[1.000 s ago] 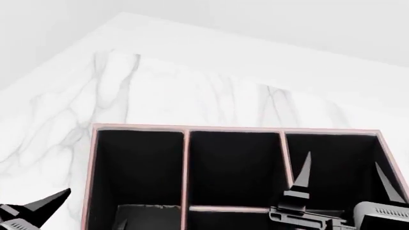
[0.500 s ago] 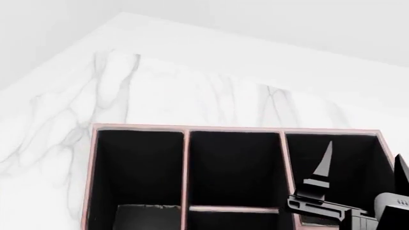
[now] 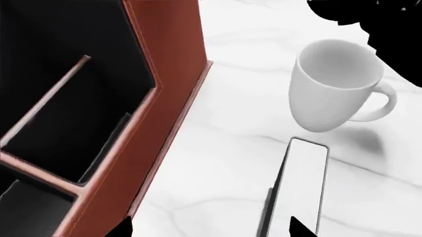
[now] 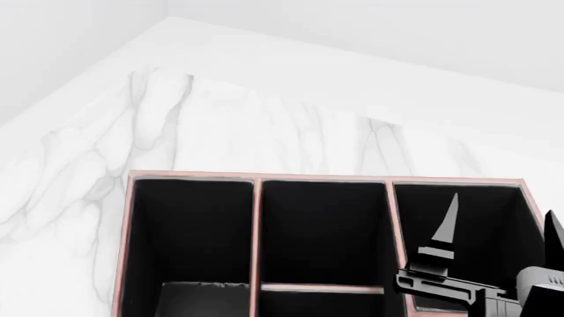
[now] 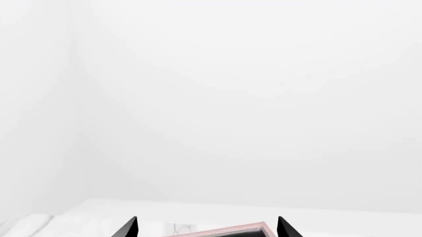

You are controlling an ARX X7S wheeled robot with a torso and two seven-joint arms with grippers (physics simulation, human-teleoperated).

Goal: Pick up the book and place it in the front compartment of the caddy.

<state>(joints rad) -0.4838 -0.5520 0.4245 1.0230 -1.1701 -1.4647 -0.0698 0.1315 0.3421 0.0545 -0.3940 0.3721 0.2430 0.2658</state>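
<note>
The book shows only in the left wrist view, a narrow white face with a black cover edge, on the marble beside the white mug. My left gripper is open over the marble between the caddy's reddish-brown wall and the book; one fingertip overlaps the book's white face. In the head view the caddy shows its three-cell row, with the back compartment in the middle. My right gripper stands open over the right-hand cell, holding nothing. The right wrist view shows the right gripper above the caddy's pink rim.
White marble counter runs behind and left of the caddy to a plain white wall. A low pink cross divider closes the middle cell. A dark shape cuts into the left wrist view near the mug.
The left gripper has left the head view's lower left corner. The right gripper shifted right and a little up over the right-hand cell, then stayed still.
</note>
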